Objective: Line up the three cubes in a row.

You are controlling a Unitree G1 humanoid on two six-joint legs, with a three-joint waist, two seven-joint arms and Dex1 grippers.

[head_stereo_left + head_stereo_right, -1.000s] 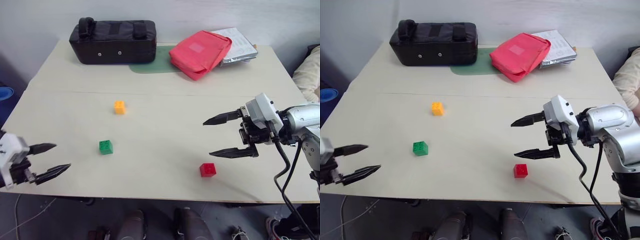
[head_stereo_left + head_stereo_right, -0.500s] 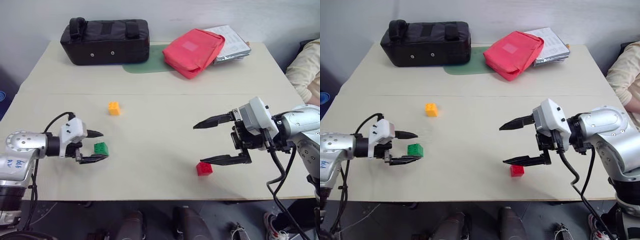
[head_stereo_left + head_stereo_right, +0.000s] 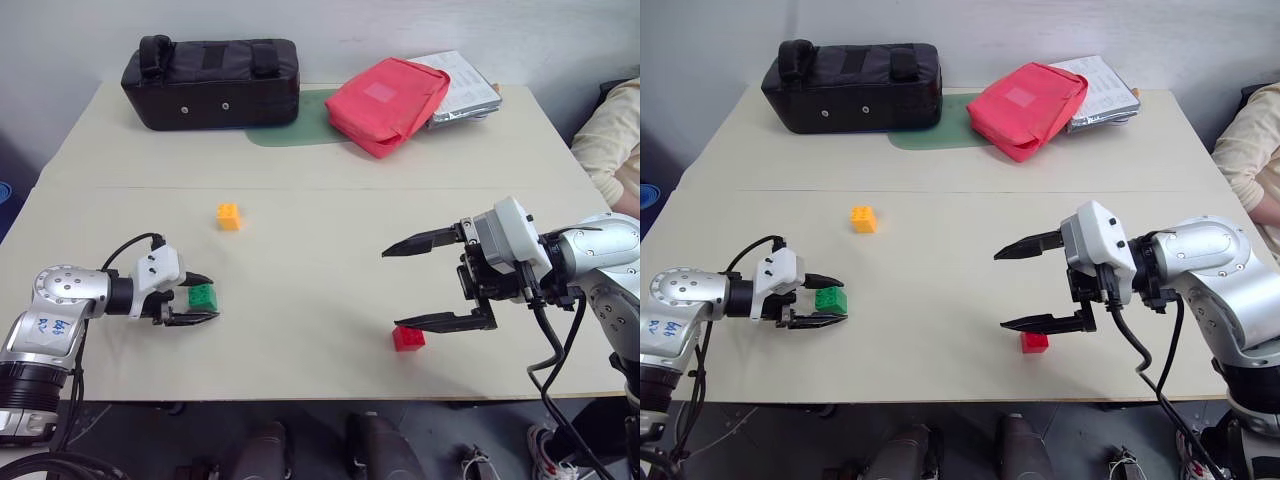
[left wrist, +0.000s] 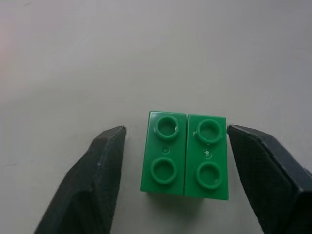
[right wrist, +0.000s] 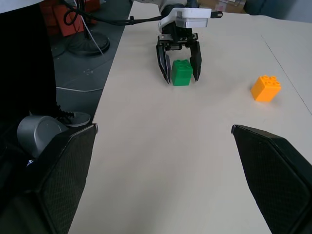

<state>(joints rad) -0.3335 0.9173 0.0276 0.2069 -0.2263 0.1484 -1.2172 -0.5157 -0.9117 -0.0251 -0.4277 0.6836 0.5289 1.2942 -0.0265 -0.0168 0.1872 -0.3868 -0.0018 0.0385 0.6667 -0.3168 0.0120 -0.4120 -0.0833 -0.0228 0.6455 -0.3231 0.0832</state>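
On the pale table (image 3: 320,170) the green cube (image 3: 203,296) stands at the near left, between the two fingers of my left gripper (image 3: 210,298). In the left wrist view the green cube (image 4: 185,156) has a clear gap to one finger and a hairline gap to the other, so my left gripper (image 4: 175,129) is open around it. The yellow-orange cube (image 3: 228,216) sits farther back. My right gripper (image 3: 391,287) hangs wide open, its lower finger just above the red cube (image 3: 407,337) near the front edge.
A black bag (image 3: 210,82), a green mat (image 3: 290,130), a red fabric pouch (image 3: 392,92) and a stack of papers (image 3: 465,88) lie along the table's far side. A person's sleeve (image 3: 610,145) shows at the right edge.
My left gripper came in from the table's near-left edge to the green cube, and its fingers have narrowed around it. The right gripper has hardly moved. The camera shifted early on.
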